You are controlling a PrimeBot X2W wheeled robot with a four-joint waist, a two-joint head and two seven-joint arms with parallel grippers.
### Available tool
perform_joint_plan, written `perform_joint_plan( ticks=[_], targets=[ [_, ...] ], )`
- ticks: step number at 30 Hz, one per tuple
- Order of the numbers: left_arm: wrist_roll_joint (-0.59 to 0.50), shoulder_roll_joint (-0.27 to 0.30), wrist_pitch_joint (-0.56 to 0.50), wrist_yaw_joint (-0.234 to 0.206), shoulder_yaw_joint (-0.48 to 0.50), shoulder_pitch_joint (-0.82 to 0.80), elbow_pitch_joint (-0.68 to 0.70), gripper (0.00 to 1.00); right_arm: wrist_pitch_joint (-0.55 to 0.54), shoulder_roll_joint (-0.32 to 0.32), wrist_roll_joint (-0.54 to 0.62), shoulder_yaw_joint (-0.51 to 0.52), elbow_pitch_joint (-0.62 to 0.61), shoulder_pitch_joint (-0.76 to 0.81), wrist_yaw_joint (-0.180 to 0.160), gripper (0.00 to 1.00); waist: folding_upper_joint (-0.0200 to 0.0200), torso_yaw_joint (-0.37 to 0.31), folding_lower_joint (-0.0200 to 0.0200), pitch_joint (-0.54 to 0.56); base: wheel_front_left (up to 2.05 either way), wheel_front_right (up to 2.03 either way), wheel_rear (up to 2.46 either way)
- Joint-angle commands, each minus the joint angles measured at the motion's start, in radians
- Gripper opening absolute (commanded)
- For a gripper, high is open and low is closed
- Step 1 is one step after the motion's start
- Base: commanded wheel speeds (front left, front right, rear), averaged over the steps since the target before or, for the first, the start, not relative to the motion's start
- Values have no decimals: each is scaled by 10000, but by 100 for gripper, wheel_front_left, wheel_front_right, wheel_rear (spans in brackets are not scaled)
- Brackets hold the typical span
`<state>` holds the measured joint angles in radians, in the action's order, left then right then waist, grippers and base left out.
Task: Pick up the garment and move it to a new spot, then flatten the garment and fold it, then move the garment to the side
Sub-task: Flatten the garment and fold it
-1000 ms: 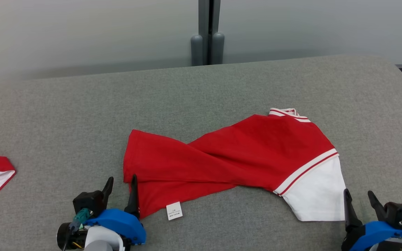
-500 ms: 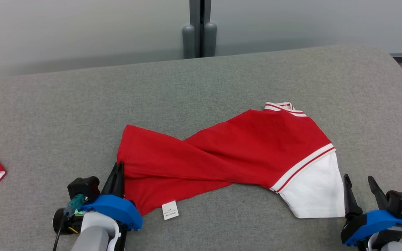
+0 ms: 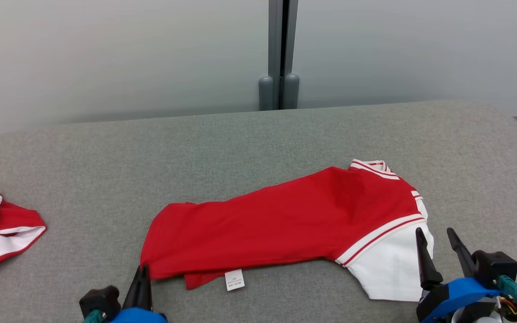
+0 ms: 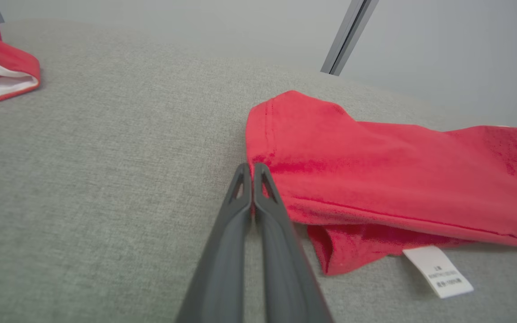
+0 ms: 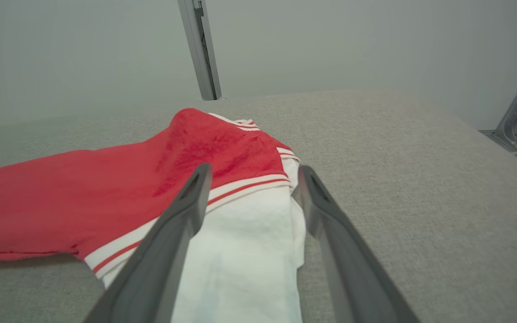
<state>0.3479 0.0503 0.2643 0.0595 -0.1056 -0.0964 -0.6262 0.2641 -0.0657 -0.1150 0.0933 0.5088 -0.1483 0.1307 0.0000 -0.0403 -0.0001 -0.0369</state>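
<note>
Head view: the garment [image 3: 294, 220] lies stretched across the grey cushion [image 3: 240, 143], hem to the left, white sleeve [image 3: 393, 269] to the right; the left gripper [image 3: 142, 280] has its jaws pressed together at the hem corner [image 3: 151, 264]; the right gripper [image 3: 434, 231] holds its jaws apart at the sleeve.

Left wrist view: the fingertips [image 4: 240, 204] touch the red edge, but I cannot tell whether any cloth is nipped; confirm that before lifting.

Right wrist view: the open jaws straddle the sleeve's outer edge; this gripper should sink lower, close on the sleeve, then both should lift level, keeping the garment untwisted.
</note>
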Motion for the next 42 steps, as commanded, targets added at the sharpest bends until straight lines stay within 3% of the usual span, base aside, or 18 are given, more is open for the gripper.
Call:
perform_joint_plan(
  ticks=[1,2,10,17,24,34,35,36,37,38,42],
  targets=[
    [-48,1,2,-59,53,66,-78,95,3,24,35,-11,-44,124,1,100,0,-10,1,32,0,0,0],
    [-11,-1,3,-189,111,128,-161,100,3,46,18,-42,-79,117,1,100,0,-16,1,63,0,0,0],
    [-197,-2,2,-667,287,401,493,100,3,135,-72,-103,-404,125,1,100,0,-7,1,178,0,0,0],
    [-315,-4,1,-510,77,461,710,100,3,146,-117,-59,-566,258,1,100,0,-31,1,133,0,0,0],
    [-66,-3,1,-293,-399,201,178,100,3,142,205,52,127,325,1,100,0,-150,1,-177,0,0,0],
    [484,-3,1,-562,-635,-141,-613,100,3,138,547,341,937,77,1,100,0,-401,1,-591,0,0,0],
    [514,-2,1,-581,-631,-123,-611,90,3,138,549,369,979,96,1,100,0,-410,1,-615,0,0,0],
    [533,-2,1,-613,-633,-121,-612,47,3,139,565,387,1005,112,1,100,0,-416,1,-634,0,0,0],
    [546,-2,1,-660,-616,-134,-560,33,3,138,590,433,1051,134,1,100,0,-417,1,-652,0,0,0],
    [536,-3,1,-683,-635,-128,-509,1,3,138,603,483,1100,163,1,100,0,-413,1,-667,0,0,0],
    [559,0,1,-709,-738,-98,-403,0,3,140,630,562,1279,311,1,100,0,-362,1,-699,0,0,0]
  ],
)
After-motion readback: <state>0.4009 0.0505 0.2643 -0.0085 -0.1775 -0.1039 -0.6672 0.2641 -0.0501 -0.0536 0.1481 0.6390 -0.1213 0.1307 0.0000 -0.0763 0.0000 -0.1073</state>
